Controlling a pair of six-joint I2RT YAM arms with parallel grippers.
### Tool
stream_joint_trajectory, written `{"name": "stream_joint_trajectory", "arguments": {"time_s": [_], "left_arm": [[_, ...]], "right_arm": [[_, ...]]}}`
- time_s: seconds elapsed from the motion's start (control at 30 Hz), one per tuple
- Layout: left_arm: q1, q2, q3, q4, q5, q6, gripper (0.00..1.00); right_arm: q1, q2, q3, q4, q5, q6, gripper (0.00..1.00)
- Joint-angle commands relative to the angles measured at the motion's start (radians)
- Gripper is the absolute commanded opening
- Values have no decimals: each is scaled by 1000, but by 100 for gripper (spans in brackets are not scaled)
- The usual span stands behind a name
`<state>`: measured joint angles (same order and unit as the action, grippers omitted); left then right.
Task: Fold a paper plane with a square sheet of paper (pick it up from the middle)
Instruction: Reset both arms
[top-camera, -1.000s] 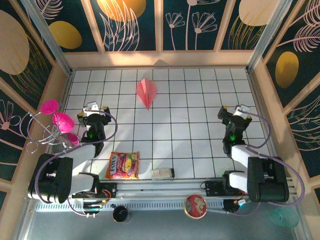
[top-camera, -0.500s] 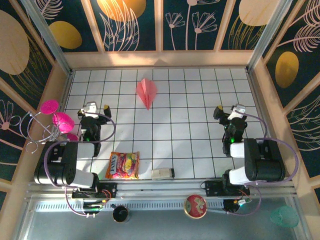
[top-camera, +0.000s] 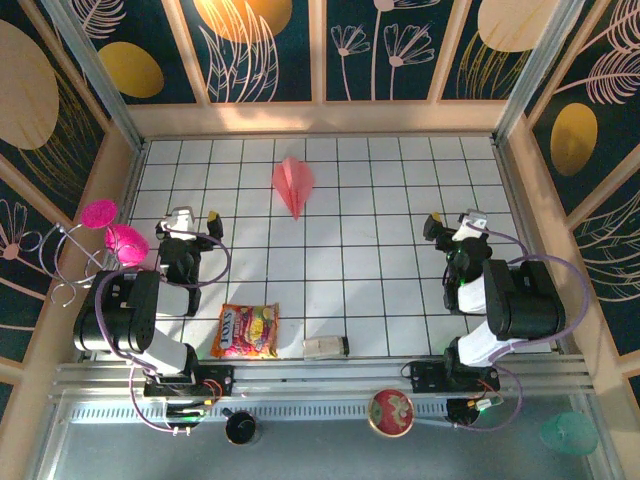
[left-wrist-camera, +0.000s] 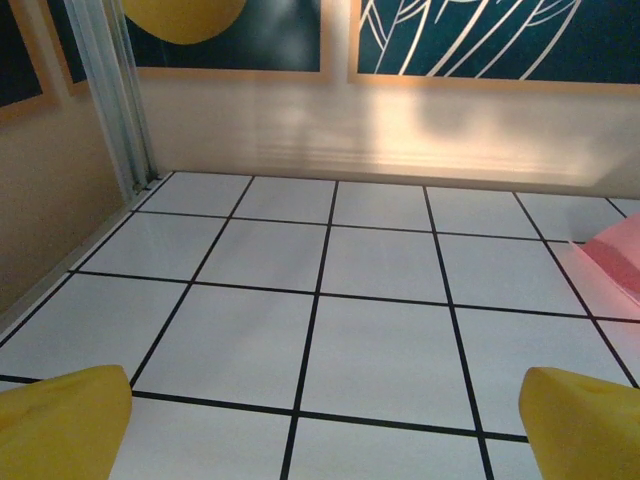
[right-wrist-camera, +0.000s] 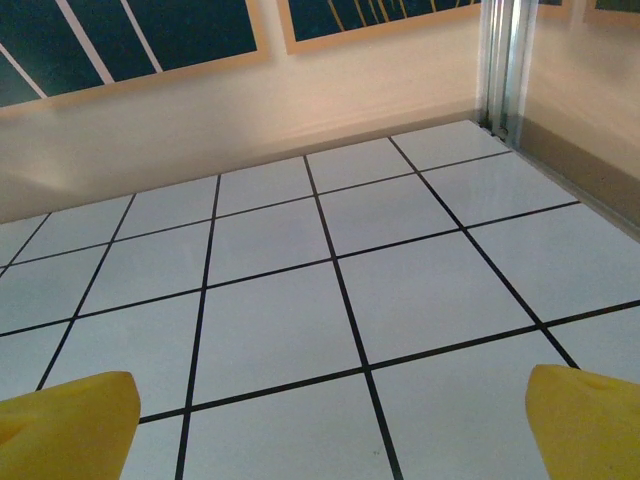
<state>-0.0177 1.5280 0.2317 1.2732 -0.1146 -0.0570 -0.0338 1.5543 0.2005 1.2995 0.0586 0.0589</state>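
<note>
Fingers (left-wrist-camera: 62, 424) spread, empty — paper plane (top-camera: 293, 184) lies far-to-near, nose nearward.

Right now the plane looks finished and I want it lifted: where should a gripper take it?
Probably the centre crease of the paper plane, pinched from above near its wide far end, jaws across the fold. It lies flat, nose toward the near side, so the wings give no edge.

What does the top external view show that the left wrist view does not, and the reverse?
Top view adds: the whole paper plane, a snack packet, the open right tool. Left wrist view adds: a close look at the open left tool and its yellow fingertips. Shared: the tiled table and the plane, at the wrist just its pink edge.
</note>
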Motion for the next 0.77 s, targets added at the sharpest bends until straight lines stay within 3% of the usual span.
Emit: {"name": "stream_joint_trajectory", "arguments": {"time_s": [0.0,0.73], "left_arm": [[10,10,-1,47,-22,-23,99],[9,14,4,40,-13,-20,99]], "right_arm": [[6,7,5,49,11,-25,99],[8,6,2,56,3,-26,99]]}}
